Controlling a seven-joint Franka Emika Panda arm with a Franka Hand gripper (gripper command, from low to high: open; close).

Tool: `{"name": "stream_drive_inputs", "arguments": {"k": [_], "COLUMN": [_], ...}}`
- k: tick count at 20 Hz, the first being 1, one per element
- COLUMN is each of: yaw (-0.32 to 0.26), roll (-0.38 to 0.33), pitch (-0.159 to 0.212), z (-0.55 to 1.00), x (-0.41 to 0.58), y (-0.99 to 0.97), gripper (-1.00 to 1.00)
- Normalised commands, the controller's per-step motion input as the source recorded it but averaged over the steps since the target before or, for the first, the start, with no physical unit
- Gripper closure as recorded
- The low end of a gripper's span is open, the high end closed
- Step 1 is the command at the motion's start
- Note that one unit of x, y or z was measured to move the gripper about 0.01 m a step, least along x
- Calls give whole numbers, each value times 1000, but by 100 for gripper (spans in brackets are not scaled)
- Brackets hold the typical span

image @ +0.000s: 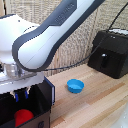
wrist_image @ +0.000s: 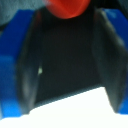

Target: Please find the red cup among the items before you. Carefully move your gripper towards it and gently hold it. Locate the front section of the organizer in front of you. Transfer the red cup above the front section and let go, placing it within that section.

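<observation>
Pale wooden tabletop (image: 100, 100) carries a black organizer (image: 42, 102) at the exterior view's lower left, a blue bowl (image: 75, 86) near the middle, and a black appliance (image: 111, 52) well apart at the exterior view's right. The arm reaches down over the organizer, its end effector (image: 21, 94) hanging just above the red cup (image: 23, 117), which sits low between the organizer's black walls. By my reading, the task is at its last step: the cup looks already inside a compartment, and I take this to be the front section (image: 37, 111), though the frames do not make the divider plain. In the wrist view the cup (wrist_image: 68, 7) shows as a red blur at the frame edge, with dark fabric walls and the blue gripper fingers on either side. The two blue-tipped fingers (image: 18, 95) appear slightly parted and clear of the cup, so the end effector seems released and empty, yet blur keeps me from being sure. Next would be a straight lift clear of the walls, without brushing the cup or snagging the fabric.
</observation>
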Motion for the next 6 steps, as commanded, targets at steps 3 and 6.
{"name": "stream_drive_inputs", "arguments": {"k": [3,6], "yaw": [74,12], "roll": [33,-8], "pitch": [-77,-125], "z": [690,804], "x": [361,329], "y": [-122,-28], "gripper": [-100,-100]}}
